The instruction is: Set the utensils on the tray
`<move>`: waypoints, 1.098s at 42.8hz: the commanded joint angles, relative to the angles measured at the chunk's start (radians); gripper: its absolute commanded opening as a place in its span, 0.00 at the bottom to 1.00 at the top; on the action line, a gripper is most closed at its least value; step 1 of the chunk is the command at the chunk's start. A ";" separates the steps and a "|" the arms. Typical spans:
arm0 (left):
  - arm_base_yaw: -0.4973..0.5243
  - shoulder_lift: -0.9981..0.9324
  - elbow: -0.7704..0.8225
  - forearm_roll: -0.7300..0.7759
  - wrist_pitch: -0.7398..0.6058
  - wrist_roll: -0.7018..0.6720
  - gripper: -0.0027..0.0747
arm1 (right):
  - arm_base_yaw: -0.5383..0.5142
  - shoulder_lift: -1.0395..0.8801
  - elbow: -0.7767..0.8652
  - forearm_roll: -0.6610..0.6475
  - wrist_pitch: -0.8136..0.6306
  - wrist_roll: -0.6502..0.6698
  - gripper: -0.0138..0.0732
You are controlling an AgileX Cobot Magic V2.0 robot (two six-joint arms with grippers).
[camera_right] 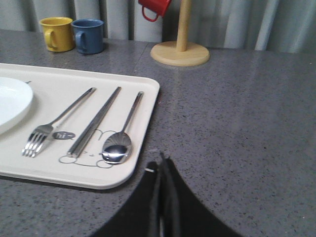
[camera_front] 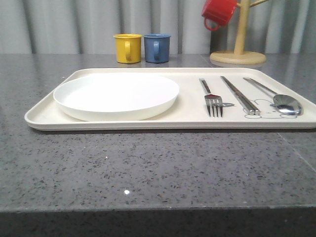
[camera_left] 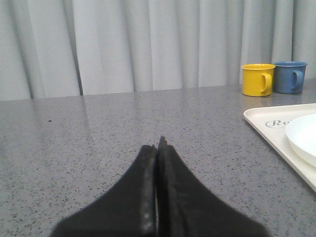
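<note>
The cream tray [camera_front: 187, 118] lies across the middle of the table. On its left half sits the round white plate [camera_front: 116, 95]. On its right half lie the fork [camera_front: 211, 97], the pair of chopsticks [camera_front: 240, 95] and the spoon [camera_front: 281, 100], side by side with handles pointing away. The same fork [camera_right: 54, 123], chopsticks [camera_right: 95, 121] and spoon [camera_right: 122, 132] show in the right wrist view. My right gripper [camera_right: 163, 160] is shut and empty, just off the tray's near right corner [camera_right: 129, 174]. My left gripper [camera_left: 158, 144] is shut and empty over bare table, left of the tray [camera_left: 269, 129].
A yellow mug [camera_front: 128, 48] and a blue mug [camera_front: 157, 47] stand behind the tray. A wooden mug stand [camera_front: 238, 52] at the back right carries a red mug [camera_front: 217, 12]. Grey speckled tabletop [camera_front: 148, 168] stretches in front of the tray; a curtain closes the back.
</note>
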 commanded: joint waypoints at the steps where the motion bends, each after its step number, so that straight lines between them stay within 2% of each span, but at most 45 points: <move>1: -0.007 -0.023 0.004 -0.009 -0.082 -0.008 0.01 | -0.031 -0.063 0.105 -0.011 -0.221 -0.014 0.08; 10: -0.007 -0.022 0.004 -0.009 -0.082 -0.008 0.01 | -0.068 -0.114 0.238 0.007 -0.308 -0.012 0.08; 23: -0.007 -0.022 0.004 -0.009 -0.082 -0.008 0.01 | -0.068 -0.114 0.236 0.007 -0.297 -0.012 0.08; 47: -0.007 -0.022 0.004 -0.009 -0.082 -0.008 0.01 | -0.099 -0.114 0.236 0.008 -0.419 0.000 0.08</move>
